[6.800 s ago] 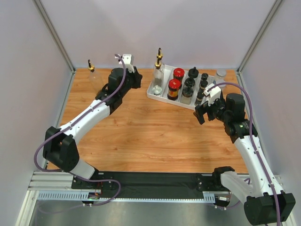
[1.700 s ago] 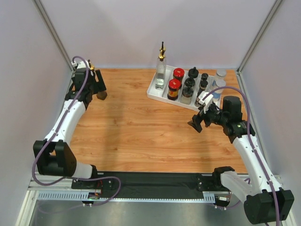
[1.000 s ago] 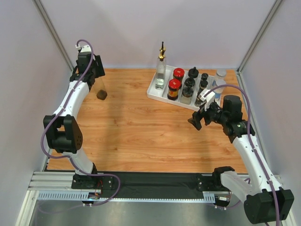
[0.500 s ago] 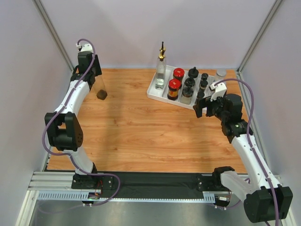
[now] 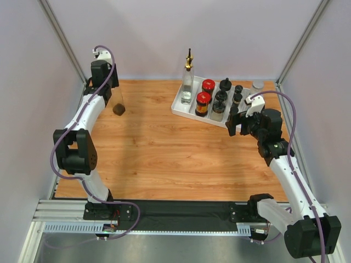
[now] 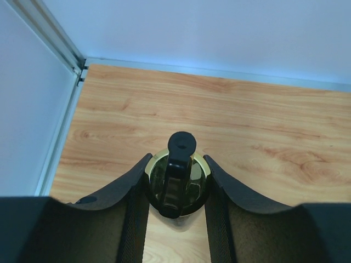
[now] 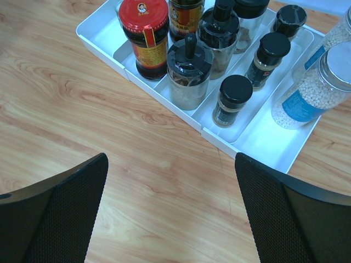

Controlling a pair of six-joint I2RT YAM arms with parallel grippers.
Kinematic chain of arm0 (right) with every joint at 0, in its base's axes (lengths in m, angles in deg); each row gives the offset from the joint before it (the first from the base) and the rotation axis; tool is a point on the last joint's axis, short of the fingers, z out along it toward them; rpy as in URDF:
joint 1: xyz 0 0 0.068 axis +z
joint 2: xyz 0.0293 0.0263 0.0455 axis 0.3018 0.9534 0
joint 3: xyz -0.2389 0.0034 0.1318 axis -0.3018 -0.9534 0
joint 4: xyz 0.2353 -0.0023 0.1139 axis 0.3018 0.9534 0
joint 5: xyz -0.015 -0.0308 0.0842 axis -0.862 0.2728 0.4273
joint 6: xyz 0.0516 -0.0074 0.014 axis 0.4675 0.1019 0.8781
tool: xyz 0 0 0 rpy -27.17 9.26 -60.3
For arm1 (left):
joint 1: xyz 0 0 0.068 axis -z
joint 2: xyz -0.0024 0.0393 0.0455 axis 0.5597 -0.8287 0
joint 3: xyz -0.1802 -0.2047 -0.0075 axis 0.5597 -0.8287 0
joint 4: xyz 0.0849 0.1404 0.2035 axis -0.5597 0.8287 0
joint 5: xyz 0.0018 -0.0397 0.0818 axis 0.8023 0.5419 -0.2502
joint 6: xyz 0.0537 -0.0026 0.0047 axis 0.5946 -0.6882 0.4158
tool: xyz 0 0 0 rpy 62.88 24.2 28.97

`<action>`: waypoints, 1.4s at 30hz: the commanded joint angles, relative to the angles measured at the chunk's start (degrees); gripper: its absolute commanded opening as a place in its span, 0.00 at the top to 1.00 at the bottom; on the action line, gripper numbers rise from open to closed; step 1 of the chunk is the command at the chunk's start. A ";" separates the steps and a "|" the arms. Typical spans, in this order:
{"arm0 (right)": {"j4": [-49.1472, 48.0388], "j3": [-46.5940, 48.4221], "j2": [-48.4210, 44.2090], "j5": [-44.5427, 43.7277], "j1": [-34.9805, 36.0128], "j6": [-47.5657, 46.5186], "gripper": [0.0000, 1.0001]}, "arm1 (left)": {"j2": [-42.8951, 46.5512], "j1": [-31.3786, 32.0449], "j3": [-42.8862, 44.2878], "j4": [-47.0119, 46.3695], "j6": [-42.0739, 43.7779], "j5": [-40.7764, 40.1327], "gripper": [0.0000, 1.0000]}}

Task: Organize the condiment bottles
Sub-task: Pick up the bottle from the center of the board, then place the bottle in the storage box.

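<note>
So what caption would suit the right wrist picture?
Open right gripper hovers beside a white tray holding condiment bottles.

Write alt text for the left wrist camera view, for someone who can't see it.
The left hand grips a pourer bottle between two black fingers, seen from above with its gold collar and black spout, over the wooden table near a corner.

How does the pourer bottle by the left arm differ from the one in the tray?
The left pourer bottle is out at the table's far-left corner; the tray pourer bottle sits in the white tray's leftmost slot. The left gripper brackets the left one's top; no gripper touches the tray one. The left one looks dark at its base, the tray one pale. Both have a gold collar and black spout.
</note>
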State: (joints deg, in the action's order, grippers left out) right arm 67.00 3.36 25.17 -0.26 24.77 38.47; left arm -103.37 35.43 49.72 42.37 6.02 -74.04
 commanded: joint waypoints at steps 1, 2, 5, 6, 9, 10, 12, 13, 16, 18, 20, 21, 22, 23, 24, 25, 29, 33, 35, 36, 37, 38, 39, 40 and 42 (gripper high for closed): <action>-2.37 0.10 0.17 -0.69 0.01 0.99 0.00 | 3.40 -0.25 -1.12 -6.63 1.37 3.93 0.96; -2.37 0.10 0.26 -0.69 0.01 0.91 0.00 | 3.67 -0.25 -1.56 -6.63 1.28 4.29 0.97; -2.28 0.10 0.35 -0.69 -0.08 0.99 0.00 | 4.72 -0.25 -2.00 -8.30 1.02 5.78 0.97; -2.28 0.10 0.35 -0.69 -0.08 0.91 0.00 | 4.98 -0.25 -2.18 -8.30 1.02 6.31 0.98; -2.28 0.10 0.35 -0.69 -0.08 0.91 0.00 | 6.13 -0.25 -2.97 -8.74 0.84 7.10 0.98; -2.19 0.10 0.26 -0.60 -0.08 0.91 0.00 | 6.74 -0.25 -3.32 -9.18 0.76 7.36 0.99; -2.37 0.10 0.26 -0.69 0.01 0.91 0.00 | 7.44 -0.25 -4.11 -9.53 0.05 8.50 0.99; -2.19 0.19 0.35 -0.60 0.01 0.91 0.00 | 7.97 -0.25 -4.20 -9.62 -0.38 9.03 0.99; -2.28 0.19 0.35 -0.60 0.00 0.82 0.00 | 9.03 -0.25 -4.29 -9.88 -2.14 11.49 1.00; -2.28 0.19 0.35 -0.60 0.00 0.82 0.00 | 9.47 -0.16 -4.38 -10.06 -3.72 13.51 1.00; -2.37 0.19 0.35 -0.60 -0.08 0.82 0.00 | 9.91 -0.07 -4.20 -10.24 -4.69 15.53 1.00; -2.28 0.19 0.26 -0.60 0.00 0.82 0.00 | 10.08 0.10 -4.20 -10.24 -5.30 15.97 1.00; -2.28 0.19 0.26 -0.60 0.01 0.73 0.00 | 10.26 0.54 -4.03 -10.32 -5.57 16.50 1.00; -2.28 0.19 0.26 -0.60 0.01 0.73 0.00 | 10.43 0.72 -3.77 -10.24 -5.75 17.55 1.00; -2.19 0.19 0.35 -0.60 0.01 0.73 0.00 | 10.44 0.98 -3.59 -10.15 -6.01 17.82 1.00; -2.19 0.19 0.35 -0.60 0.01 0.73 0.00 | 10.44 1.68 -3.15 -9.97 -6.10 18.17 1.00; -2.19 0.28 0.43 -0.60 0.00 0.64 0.00 | 10.17 4.24 -0.95 -9.09 -6.89 20.81 1.00; -2.19 0.28 0.43 -0.77 0.01 0.56 0.00 | 8.95 7.04 2.64 -8.13 -7.59 22.04 1.00; -2.19 0.28 0.26 -0.86 0.00 0.47 0.00 | 8.16 8.54 3.88 -7.78 -7.94 22.04 1.00; -2.19 0.28 0.35 -0.86 0.01 0.47 0.00 | 7.80 9.07 5.28 -7.60 -8.12 22.22 1.00; -2.19 0.28 0.26 -0.86 0.01 0.47 0.00 | 7.36 10.20 6.07 -7.42 -8.38 22.39 1.00; -2.11 0.28 0.26 -0.95 0.01 0.47 0.00 | 6.49 10.74 6.86 -7.25 -8.47 22.39 1.00; -2.19 0.28 0.26 -0.86 -0.08 0.47 0.00 | 5.96 11.26 8.52 -7.25 -8.56 22.48 1.00; -2.11 0.28 0.08 -0.95 0.00 0.47 0.00 | 5.43 11.88 9.41 -7.25 -8.47 22.22 1.00; -2.11 0.28 0.08 -1.04 0.01 0.47 0.00 | 3.59 13.55 12.13 -5.32 -8.39 22.04 1.00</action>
State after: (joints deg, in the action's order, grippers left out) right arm 67.00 3.36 25.49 -0.31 24.77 38.45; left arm -98.76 47.58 56.03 40.92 -0.93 -53.01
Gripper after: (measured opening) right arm 0.998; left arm 0.466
